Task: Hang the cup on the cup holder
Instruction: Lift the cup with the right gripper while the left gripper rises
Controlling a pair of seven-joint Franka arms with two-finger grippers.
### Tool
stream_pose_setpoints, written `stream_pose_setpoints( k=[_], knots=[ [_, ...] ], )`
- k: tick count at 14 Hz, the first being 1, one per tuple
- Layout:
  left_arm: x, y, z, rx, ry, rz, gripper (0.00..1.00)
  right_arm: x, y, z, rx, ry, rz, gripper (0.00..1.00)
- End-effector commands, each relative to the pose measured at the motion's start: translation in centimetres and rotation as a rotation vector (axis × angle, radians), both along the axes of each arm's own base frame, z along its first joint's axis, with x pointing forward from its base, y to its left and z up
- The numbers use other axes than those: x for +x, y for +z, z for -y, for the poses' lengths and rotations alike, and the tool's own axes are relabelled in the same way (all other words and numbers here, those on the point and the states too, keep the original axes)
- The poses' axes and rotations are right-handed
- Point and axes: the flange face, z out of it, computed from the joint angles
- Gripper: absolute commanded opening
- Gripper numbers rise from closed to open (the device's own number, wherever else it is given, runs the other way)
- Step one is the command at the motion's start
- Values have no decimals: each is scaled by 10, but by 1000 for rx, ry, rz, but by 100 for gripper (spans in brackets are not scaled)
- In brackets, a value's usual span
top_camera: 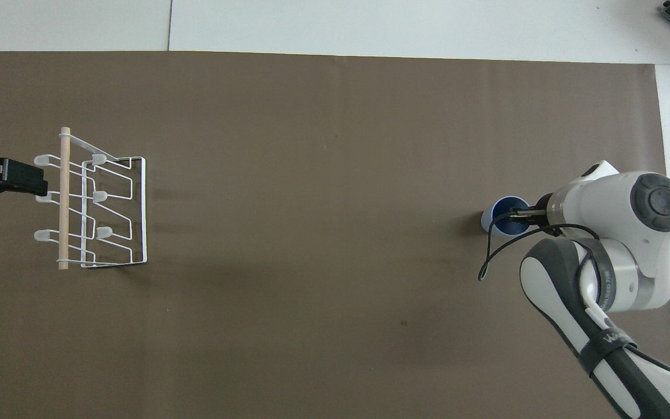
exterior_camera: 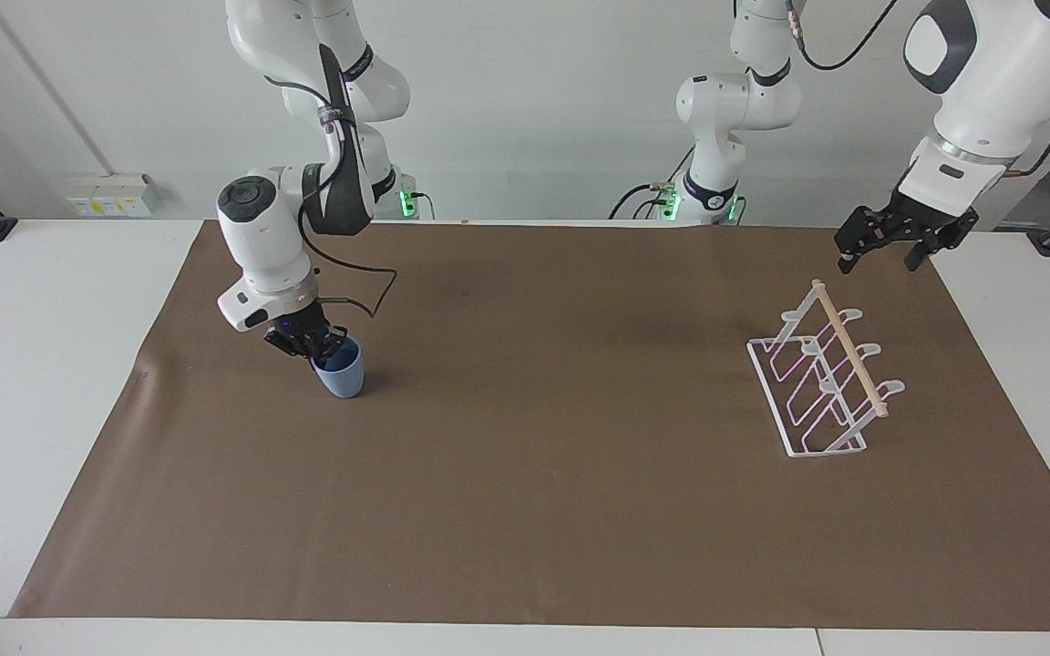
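Right gripper (exterior_camera: 320,349) jaws pinching cup (exterior_camera: 340,371) rim, left gripper (exterior_camera: 880,248) jaws wide above cup holder (exterior_camera: 824,381)

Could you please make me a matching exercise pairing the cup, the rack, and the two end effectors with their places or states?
Things:
1. cup
2. rack
3. left end effector
4. right end effector

Places or states:
A. open, waiting in the air by the rack's dowel end
B. shut on the cup's rim
C. standing empty toward the left arm's end of the mat
D. upright toward the right arm's end of the mat

Pairs: 1-D, 2-C, 3-A, 4-B
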Motion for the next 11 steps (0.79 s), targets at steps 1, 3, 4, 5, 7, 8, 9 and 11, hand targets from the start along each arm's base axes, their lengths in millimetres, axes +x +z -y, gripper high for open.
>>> stream_pose_setpoints(
  k=[1,3,4,5,7,8,9,11],
  knots=[
    [-8,2,-1,-11,-4,-4,100,2,8,-2,95,29,-30,0],
    [-8,2,-1,-11,-5,-7,100,4,12,-4,216,130,-41,0],
    [-9,1,0,-10,-5,-18,100,3,12,-2,262,155,-41,0],
    [-9,1,1,-10,-8,-18,100,3,14,-4,297,177,-43,0],
    [-9,1,2,-10,-11,-12,100,1,21,-13,416,186,-73,0],
    [-9,1,2,-10,-13,-11,100,0,27,-16,509,191,-75,0],
    [-7,2,1,-11,-14,2,100,-2,31,-16,607,194,-73,0],
    [-8,2,9,-11,-28,0,100,-7,42,-29,795,236,-33,0]
  ],
)
